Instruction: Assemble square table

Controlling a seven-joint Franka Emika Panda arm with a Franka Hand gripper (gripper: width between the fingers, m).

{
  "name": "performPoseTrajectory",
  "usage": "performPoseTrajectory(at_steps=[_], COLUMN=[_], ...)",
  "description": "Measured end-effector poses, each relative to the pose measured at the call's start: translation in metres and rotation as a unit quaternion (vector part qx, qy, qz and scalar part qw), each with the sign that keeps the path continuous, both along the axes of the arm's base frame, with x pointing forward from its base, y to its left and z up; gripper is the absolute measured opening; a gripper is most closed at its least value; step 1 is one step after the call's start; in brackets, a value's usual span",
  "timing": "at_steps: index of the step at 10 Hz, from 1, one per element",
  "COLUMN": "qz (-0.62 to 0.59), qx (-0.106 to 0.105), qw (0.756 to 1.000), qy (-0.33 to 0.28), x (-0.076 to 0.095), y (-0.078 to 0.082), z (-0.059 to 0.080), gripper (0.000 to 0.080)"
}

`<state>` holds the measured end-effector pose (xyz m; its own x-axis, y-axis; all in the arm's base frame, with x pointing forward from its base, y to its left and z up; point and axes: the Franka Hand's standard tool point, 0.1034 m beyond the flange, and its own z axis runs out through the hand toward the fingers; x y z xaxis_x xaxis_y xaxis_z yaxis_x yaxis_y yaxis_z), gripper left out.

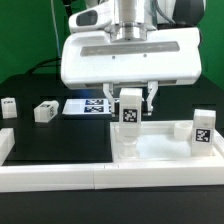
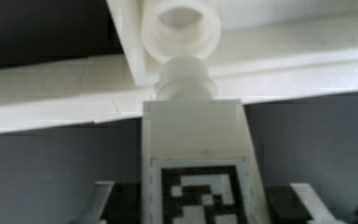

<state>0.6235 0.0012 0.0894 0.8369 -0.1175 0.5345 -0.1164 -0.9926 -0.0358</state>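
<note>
1. gripper (image 1: 130,101): wide white box housing, rounded corners, one horizontal seam.
2. fingers (image 1: 152,97): thin, light grey (blurred in wrist view).
3. wrist (image 1: 130,20): grey metal cylinder.
4. arm (image 1: 85,18): white shell, black section.

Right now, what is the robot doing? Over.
Gripper shut on leg, upright. Tip pointing at socket in top. Second leg stands on top. Nothing seen in the way.
</note>
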Motion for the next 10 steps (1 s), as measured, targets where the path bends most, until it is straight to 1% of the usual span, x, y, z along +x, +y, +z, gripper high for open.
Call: performPoseTrajectory(at_steps=[4,7,10], qz=[0.000,0.000,-0.001], qx=[-0.002,-0.003,-0.007], qw=[1.000,1.000,1.000], qy=[0.006,0.012,-0.001], x=[-0.006,-0.010,-0.010], y=[0.000,0.000,0.001], z=[-0.010,-0.020,-0.024], gripper=[0.0286,0.0287,0.0287])
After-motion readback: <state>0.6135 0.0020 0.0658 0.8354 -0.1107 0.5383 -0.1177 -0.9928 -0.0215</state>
